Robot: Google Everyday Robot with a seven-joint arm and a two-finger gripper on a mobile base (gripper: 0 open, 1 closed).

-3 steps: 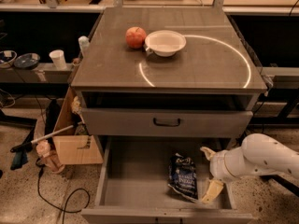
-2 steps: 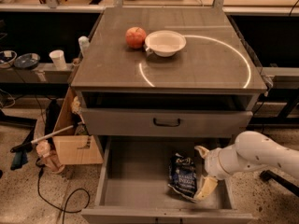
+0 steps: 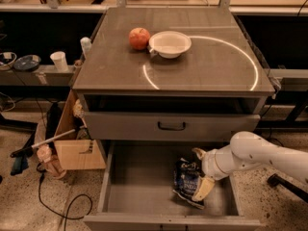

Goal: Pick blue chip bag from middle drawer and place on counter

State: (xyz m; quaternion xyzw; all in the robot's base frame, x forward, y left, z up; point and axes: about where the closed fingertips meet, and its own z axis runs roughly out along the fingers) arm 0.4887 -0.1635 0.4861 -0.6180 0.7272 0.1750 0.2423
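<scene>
we logged 1 bag (image 3: 185, 183) in drawer (image 3: 139, 177), right side | gripper (image 3: 196, 174) at bag, hold we could not tell | counter (image 3: 207, 66): 1 apple (image 3: 139, 38) just beside 1 bowl (image 3: 169, 44) | upper drawer (image 3: 172, 125) shut

White rounded arm segments (image 3: 257, 153), dark wrist seam, pincer (image 3: 200, 171) with cream tapered fingers (image 3: 203, 188), inside the middle drawer (image 3: 139, 186).

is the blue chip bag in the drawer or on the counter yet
In the drawer: the blue chip bag lies on its floor, with the gripper at the bag's right side.
</scene>
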